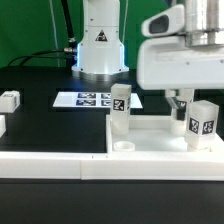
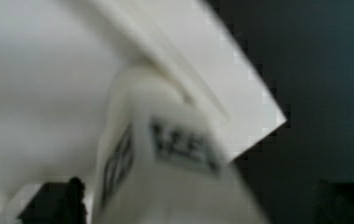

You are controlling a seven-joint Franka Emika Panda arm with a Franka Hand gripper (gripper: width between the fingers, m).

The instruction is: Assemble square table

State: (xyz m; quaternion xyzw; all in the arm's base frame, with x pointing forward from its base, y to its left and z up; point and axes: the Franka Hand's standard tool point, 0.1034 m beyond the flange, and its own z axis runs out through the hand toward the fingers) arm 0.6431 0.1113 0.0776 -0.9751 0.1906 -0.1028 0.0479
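exterior view: the gripper (image 1: 187,105) is seen over the slab (image 1: 150,140) of the square table, at a leg (image 1: 204,121) stood upright on one corner. a second leg (image 1: 120,107) is stood on another corner. in the wrist view, the fingers (image 2: 57,200) are spread wide, with nothing gripped.

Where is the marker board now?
The marker board lies behind the white plastic square slab, beside its upright white leg on the exterior view's left.
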